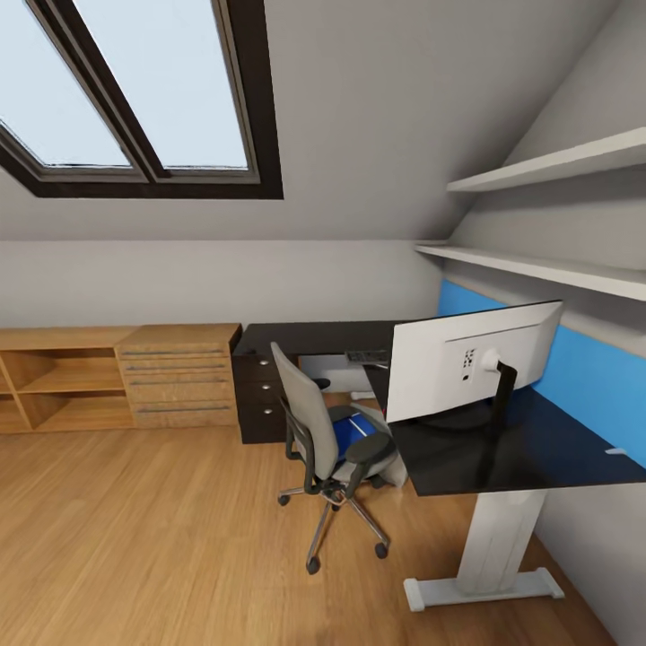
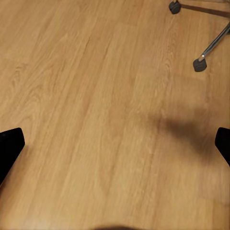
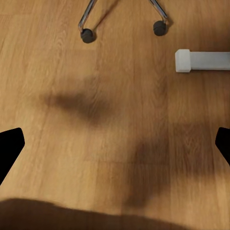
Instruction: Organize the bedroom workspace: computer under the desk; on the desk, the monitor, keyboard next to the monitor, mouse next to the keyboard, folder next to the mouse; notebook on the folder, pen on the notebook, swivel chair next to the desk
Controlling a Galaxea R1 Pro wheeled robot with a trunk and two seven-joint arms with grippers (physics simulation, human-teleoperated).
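The swivel chair [image 1: 327,440], bearing the folder [image 1: 352,432], fronts the desk [image 1: 502,449].

Head camera overlooks the desk [image 1: 502,449]; both wrist cameras face the floor [image 2: 96,120].

Blue folder [image 1: 351,434] on swivel chair [image 1: 316,429]; monitor [image 1: 467,359], keyboard [image 1: 368,356] on desk [image 1: 484,444].

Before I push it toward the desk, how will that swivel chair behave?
The swivel chair will probably roll easily: its chrome star base rides on casters over smooth wood floor. Pushed high on the backrest, it may turn or tip rather than travel straight.
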